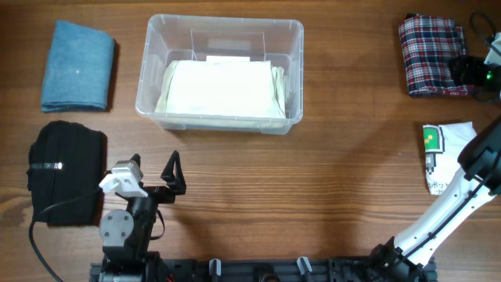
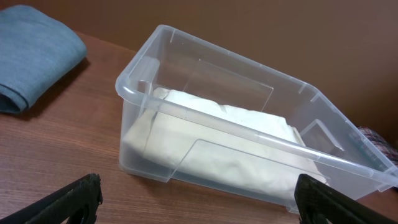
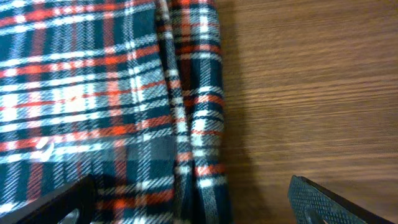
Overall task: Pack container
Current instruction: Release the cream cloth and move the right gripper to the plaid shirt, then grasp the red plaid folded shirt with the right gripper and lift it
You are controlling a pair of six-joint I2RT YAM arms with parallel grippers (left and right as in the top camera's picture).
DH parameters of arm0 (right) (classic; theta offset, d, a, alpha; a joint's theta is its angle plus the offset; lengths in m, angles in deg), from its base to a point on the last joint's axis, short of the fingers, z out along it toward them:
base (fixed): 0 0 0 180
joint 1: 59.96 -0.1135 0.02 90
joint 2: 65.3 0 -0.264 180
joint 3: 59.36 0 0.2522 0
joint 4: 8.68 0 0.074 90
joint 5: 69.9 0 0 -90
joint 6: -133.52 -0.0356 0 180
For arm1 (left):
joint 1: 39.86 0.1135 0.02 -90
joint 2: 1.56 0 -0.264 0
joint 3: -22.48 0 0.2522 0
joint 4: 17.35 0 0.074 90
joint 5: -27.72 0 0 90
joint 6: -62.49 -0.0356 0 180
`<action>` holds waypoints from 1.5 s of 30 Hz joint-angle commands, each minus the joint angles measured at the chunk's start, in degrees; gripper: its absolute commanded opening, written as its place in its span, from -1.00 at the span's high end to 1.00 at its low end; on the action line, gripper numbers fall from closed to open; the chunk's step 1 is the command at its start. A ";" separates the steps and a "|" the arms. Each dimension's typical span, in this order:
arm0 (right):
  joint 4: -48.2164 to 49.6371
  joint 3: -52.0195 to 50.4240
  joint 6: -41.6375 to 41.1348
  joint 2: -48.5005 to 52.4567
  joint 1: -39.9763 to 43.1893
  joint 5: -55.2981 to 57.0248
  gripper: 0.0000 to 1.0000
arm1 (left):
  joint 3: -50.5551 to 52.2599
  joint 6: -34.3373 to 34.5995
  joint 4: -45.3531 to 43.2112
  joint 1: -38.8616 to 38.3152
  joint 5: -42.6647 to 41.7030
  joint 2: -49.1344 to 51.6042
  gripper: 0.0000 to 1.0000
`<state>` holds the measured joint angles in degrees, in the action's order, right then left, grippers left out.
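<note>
Container [image 1: 219,74]: a clear plastic bin with a rimmed edge. It sits on the wooden table [image 1: 329,180] ahead of the left pincer [image 1: 174,176] and well apart from it. In the left wrist view it fills the space beyond the pincer's tips, with one corner turned toward them. A folded cream cloth [image 1: 223,88] lies flat inside and covers most of the base. It lies in the part of the bin nearer the left pincer.

A folded black cloth [image 1: 66,172] lies to the left of the left pincer, with the arm's body between the two. A folded blue cloth [image 1: 77,66] lies ahead and to the left of that pincer, beside the container but not touching it. A folded plaid cloth [image 1: 429,56] in red, white and dark blue lies under the right pincer [image 1: 470,70]. A white cloth [image 1: 448,157] with a green print lies behind the right pincer, toward the arm's base, and the arm partly hides it.

The left pincer is spread wide and holds nothing. The right pincer [image 3: 196,202] is also spread and empty, with one tip over the plaid and the other over bare wood. Whether it touches the cloth cannot be told.
</note>
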<state>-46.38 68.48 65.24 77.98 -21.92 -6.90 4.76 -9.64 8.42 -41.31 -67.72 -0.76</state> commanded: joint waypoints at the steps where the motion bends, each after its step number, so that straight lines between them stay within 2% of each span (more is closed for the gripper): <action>1: 2.80 -0.09 -5.57 2.69 -0.24 -4.17 -0.97 | 0.35 -0.94 -0.17 -0.26 0.37 -0.46 -0.99; 4: 4.96 -0.09 -10.49 3.30 -0.26 -4.87 -0.96 | 0.35 -0.94 -0.15 -0.26 0.37 -0.46 -0.99; 10: 4.81 -0.09 -26.60 3.63 -2.73 -8.63 -0.60 | 0.35 -0.94 -0.15 -0.26 0.37 -0.46 -1.00; 13: 3.96 -0.09 -28.09 3.63 -4.46 -8.59 -0.53 | 0.35 -0.94 -0.15 -0.26 0.37 -0.46 -1.00; 14: 3.67 -0.09 -27.89 3.63 -5.05 -8.59 -0.43 | 0.35 -0.94 -0.15 -0.26 0.37 -0.46 -0.99; 15: 3.30 -0.09 -27.74 3.63 -5.38 -8.59 -0.23 | 0.35 -0.94 -0.17 -0.26 0.37 -0.46 -1.00; 16: 3.08 -0.09 -27.71 3.63 -5.42 -8.61 0.11 | 0.35 -0.94 -0.15 -0.26 0.37 -0.46 -0.99; 18: 2.34 -0.09 -27.21 3.63 -5.42 -8.61 0.42 | 0.35 -0.94 -0.15 -0.26 0.37 -0.46 -1.00; 23: -0.85 -0.09 -21.73 3.02 -5.42 -8.68 0.91 | 0.35 -0.94 -0.15 -0.26 0.37 -0.46 -0.99; 28: -5.09 -0.09 -20.31 -4.22 -7.43 -10.29 0.92 | 0.35 -0.94 -0.15 -0.26 0.37 -0.46 -0.99; 33: -10.36 -0.09 -19.02 -16.41 -14.47 -9.92 0.92 | 0.35 -0.94 -0.17 -0.26 0.37 -0.46 -1.00; 37: -14.05 -0.09 -25.00 -25.62 -20.96 -8.15 0.92 | 0.35 -0.94 -0.15 -0.26 0.37 -0.46 -0.99; 43: -18.75 -0.09 -31.54 -37.62 -36.74 14.80 0.92 | 0.35 -0.92 -0.15 -0.26 0.37 -0.46 -1.00; 45: -18.78 -0.09 -33.20 -41.07 -42.73 19.37 0.92 | 0.35 -0.94 -0.15 -0.26 0.37 -0.46 -0.99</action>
<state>-65.77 68.13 35.90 43.03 -58.81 3.28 4.76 -9.64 8.40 -41.31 -67.72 -0.78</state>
